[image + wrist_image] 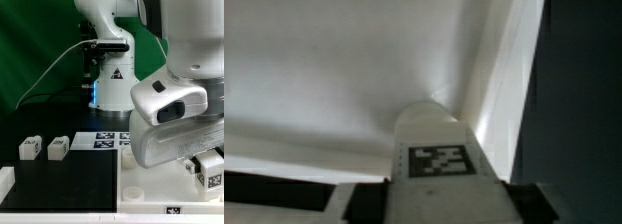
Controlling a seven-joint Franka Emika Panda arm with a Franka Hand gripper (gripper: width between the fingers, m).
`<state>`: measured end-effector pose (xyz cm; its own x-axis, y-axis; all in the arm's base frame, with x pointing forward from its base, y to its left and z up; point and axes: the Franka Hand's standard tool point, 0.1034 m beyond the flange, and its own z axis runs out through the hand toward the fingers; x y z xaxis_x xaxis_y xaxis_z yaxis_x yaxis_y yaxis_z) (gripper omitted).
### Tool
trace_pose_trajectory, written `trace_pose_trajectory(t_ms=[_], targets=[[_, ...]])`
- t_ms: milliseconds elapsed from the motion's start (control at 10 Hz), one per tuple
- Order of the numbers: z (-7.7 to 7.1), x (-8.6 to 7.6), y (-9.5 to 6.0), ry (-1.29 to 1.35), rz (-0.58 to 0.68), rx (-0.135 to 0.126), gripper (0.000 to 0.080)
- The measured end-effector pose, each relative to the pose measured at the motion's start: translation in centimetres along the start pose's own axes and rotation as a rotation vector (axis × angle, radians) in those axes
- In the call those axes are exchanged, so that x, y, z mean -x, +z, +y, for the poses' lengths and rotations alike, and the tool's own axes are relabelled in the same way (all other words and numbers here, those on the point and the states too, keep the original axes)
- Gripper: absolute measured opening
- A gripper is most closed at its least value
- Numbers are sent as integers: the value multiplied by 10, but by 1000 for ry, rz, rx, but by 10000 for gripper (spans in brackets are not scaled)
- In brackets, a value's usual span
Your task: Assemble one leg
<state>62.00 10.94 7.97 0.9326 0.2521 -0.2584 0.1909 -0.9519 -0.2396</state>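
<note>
In the wrist view a white leg (441, 150) with a black-and-white tag sits between my two dark fingers (374, 200), and the jaws press on both of its sides. The gripper (446, 205) holds it over the large flat white panel (331, 80), near the panel's edge. In the exterior view the gripper (203, 166) is low at the right with the tagged leg (212, 173) in it, above the white panel (150, 188). Two more legs (29, 148) (58, 148) lie on the black table at the exterior view's left.
The marker board (108, 140) lies behind the panel in front of the robot base (110, 80). A white rim (6, 185) runs along the table's near left edge. Dark table (580, 100) shows beside the panel in the wrist view.
</note>
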Motion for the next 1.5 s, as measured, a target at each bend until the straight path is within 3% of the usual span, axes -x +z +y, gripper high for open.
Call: trace_pose_trajectory(t_ms=[400, 600, 800, 900, 1100, 1300, 1500], targets=[[0, -1, 0, 1, 12, 1, 294], [-1, -2, 0, 24, 71, 21, 294], [-5, 3, 4, 229, 144, 45, 294], [-6, 4, 4, 393, 178, 28, 294], [-5, 1, 4, 653, 227, -30, 294], [-1, -3, 0, 831, 253, -111, 294], [-5, -3, 2, 1016, 243, -135, 294]])
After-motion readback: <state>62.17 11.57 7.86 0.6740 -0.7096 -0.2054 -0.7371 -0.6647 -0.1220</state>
